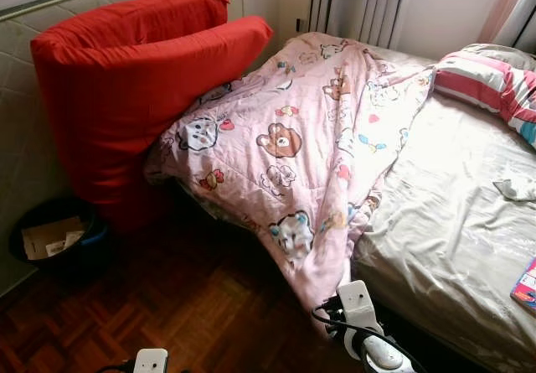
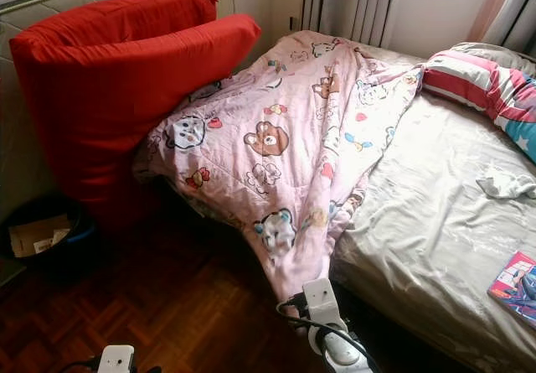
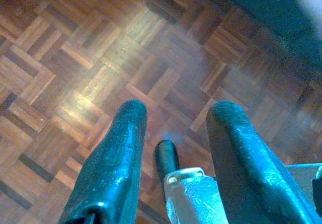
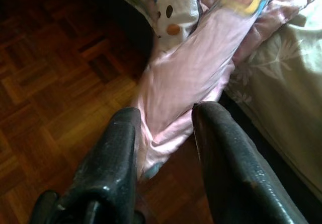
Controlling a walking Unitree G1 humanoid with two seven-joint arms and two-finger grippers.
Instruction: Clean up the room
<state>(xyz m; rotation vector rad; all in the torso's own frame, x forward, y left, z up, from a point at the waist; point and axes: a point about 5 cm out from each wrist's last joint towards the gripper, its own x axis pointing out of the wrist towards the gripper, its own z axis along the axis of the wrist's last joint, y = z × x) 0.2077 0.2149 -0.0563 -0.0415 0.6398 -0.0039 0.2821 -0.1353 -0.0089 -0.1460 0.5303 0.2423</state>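
On the bed [image 1: 444, 230] above parquet floor [image 3: 100, 63], the quilted pink quilt [image 1: 293, 147] runs lengthwise from headboard end to the near edge, its corner hanging between the spread fingers of the right gripper [image 4: 166, 128]; the left gripper [image 3: 176, 128] hangs open over floor.

A pink quilt [image 1: 310, 138] printed with cartoon bears fills the centre; solid red cushions [image 1: 126, 80] upper left; a pink-and-white striped pillow [image 1: 490, 84] upper right; brown parquet floor [image 1: 167, 314] below.

Left pincer [image 3: 173, 116] parted, hanging low. Right pincer [image 4: 166, 113] parted, lowered, forward.
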